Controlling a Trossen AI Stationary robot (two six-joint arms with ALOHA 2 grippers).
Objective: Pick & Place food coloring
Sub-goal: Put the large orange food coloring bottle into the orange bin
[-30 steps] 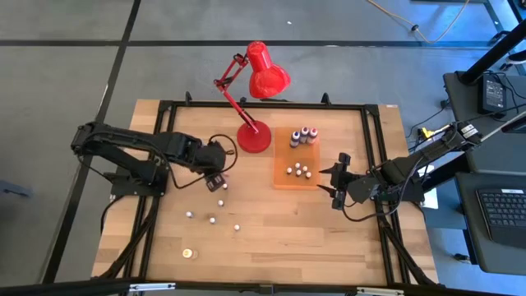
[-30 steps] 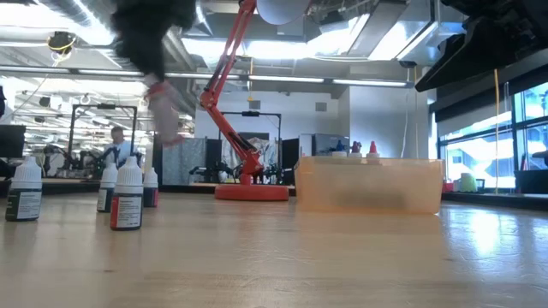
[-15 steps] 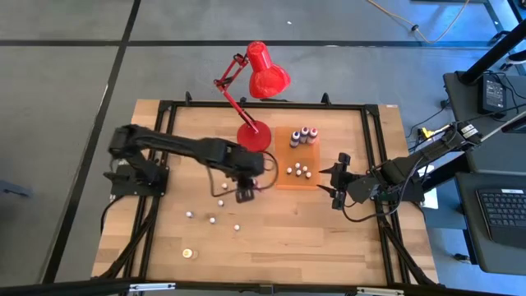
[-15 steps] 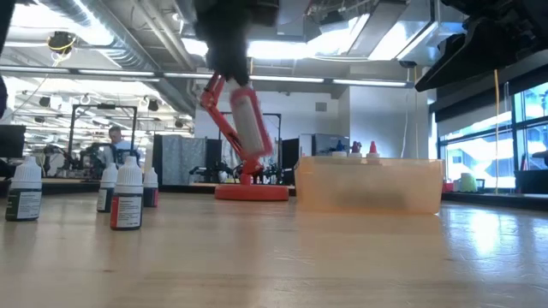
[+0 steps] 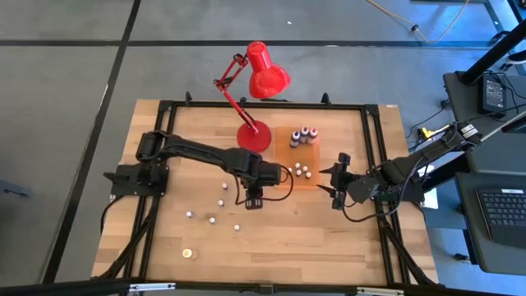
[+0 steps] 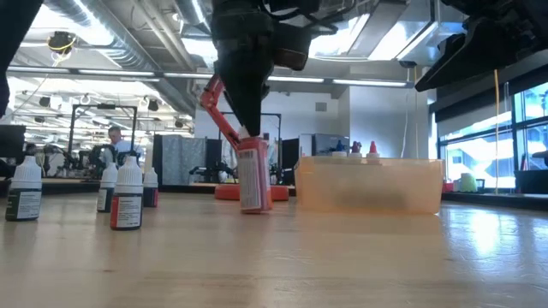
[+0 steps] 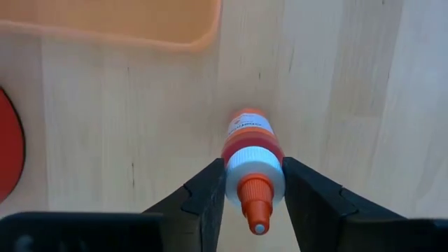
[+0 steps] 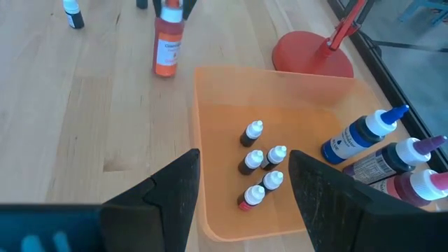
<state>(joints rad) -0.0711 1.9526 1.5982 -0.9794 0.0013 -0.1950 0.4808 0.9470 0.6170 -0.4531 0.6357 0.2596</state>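
Observation:
My left gripper [image 5: 254, 197] stands just off the near left corner of the orange tray [image 5: 282, 182], shut on an orange food coloring bottle [image 6: 253, 178] with a white collar and orange tip. Small white-capped bottles [image 5: 211, 219] stand loose on the table toward its left, showing close in the low view [image 6: 128, 197]. More small bottles [image 8: 260, 162] stand in the tray, with three bigger ones [image 8: 364, 136] at its far side. My right gripper [image 5: 333, 182] hovers open at the tray's right edge. My left gripper pinches the orange bottle by its white collar [image 7: 255, 166], one finger [image 7: 210, 185] on each side, coming from above and pointing down. The bottle hangs nearly upright below the fingers, its base [image 6: 255, 208] at the table top; whether it rests there I cannot tell.
A red desk lamp [image 5: 265, 78] stands with its round base [image 5: 254, 137] on the table just left of the tray's far corner. A small yellow round piece [image 5: 187, 253] lies near the table's near left edge. Bare wood spreads along the near edge.
My left arm has swung from the loose bottles on the table's left toward the right, carrying the orange bottle through the air. It has then come down beside the tray's near left corner, bringing the bottle from well above the table to table height.

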